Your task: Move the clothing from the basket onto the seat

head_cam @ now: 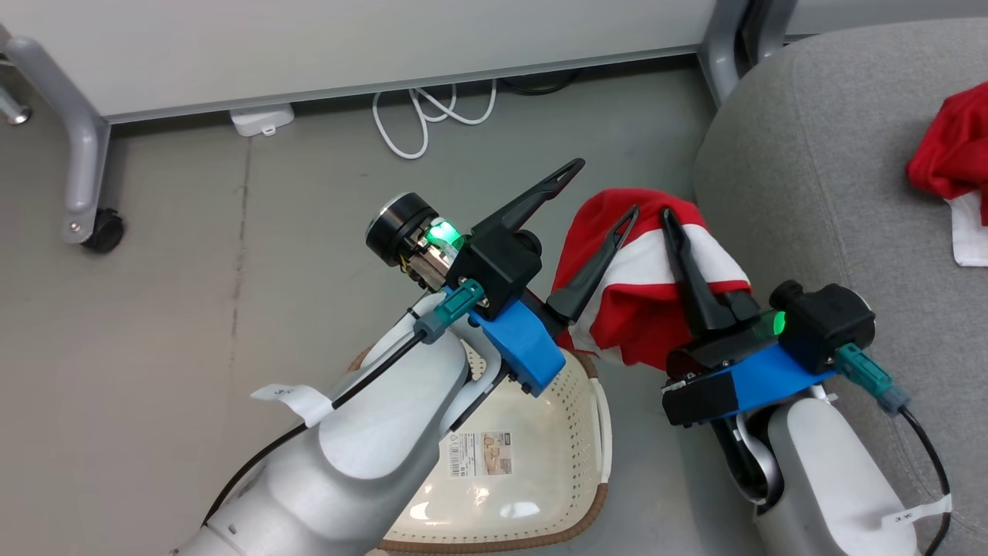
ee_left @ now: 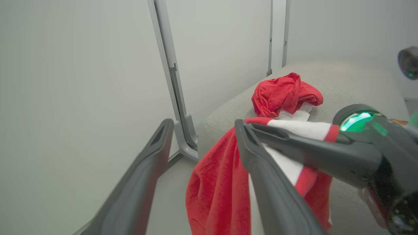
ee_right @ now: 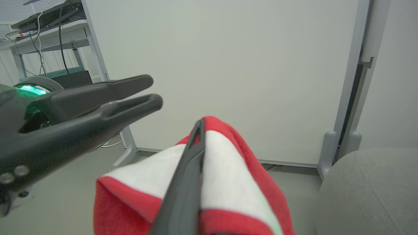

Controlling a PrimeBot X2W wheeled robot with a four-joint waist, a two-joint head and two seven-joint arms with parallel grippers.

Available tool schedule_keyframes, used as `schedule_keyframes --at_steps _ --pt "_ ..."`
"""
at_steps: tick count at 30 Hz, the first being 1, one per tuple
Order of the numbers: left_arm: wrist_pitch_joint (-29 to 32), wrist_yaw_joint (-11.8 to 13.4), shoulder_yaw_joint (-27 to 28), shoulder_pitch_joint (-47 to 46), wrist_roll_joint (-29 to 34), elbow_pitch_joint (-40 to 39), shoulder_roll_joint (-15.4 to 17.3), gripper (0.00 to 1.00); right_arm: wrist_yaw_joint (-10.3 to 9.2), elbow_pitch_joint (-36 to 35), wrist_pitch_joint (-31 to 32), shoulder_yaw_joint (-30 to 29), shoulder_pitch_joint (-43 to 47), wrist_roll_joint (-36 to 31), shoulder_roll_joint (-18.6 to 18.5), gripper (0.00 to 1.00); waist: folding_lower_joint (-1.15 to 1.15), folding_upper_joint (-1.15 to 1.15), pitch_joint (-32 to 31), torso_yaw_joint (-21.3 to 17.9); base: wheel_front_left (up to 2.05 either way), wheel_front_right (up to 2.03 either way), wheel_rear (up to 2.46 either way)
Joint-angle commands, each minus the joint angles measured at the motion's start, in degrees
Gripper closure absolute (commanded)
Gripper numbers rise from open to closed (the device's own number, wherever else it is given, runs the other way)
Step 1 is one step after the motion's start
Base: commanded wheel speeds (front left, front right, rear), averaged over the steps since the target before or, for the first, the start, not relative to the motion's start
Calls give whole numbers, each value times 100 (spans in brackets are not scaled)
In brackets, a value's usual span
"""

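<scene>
Nearest to us, at the bottom centre of the head view, the basket (head_cam: 567,401) shows its bare bottom and label. We see no clothing in the part the left arm leaves uncovered, so we judge it emptied. Just above it, the left pincer (head_cam: 607,185) stands spread and holds nothing, its inner finger lying against red cloth. Beside it, at mid-right of the frame, the right pincer (head_cam: 668,220) has its fingers pressed together on a fold of the held garment (head_cam: 641,316). This red piece with a white band hangs over the floor (head_cam: 231,309) between the basket and the seat (head_cam: 810,154), just beside the seat's rounded edge and not yet on it. We judge its long axis to run from the pincer tips down toward the floor, the white band crossing it. Farthest, at the right edge, the other garment (head_cam: 953,162) lies bunched on the seat. So one piece looks delivered, and the second needs carrying over the cushion and letting go.
</scene>
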Motion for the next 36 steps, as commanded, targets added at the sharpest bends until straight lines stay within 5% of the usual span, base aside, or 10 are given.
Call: schedule_keyframes --at_steps 1,23,36 --pt "-28 8 -16 41 30 -2 37 0 3 -56 -2 -89 52 -10 0 100 -1 0 41 -129 0 0 0" --pt "-28 -6 -241 67 30 63 119 0 3 -343 -2 -678 428 -11 1 100 -1 0 232 -1100 0 0 0" --pt "-28 -9 -294 75 19 71 123 0 3 -519 -2 -907 466 -137 1 100 -1 0 281 -1255 0 0 0"
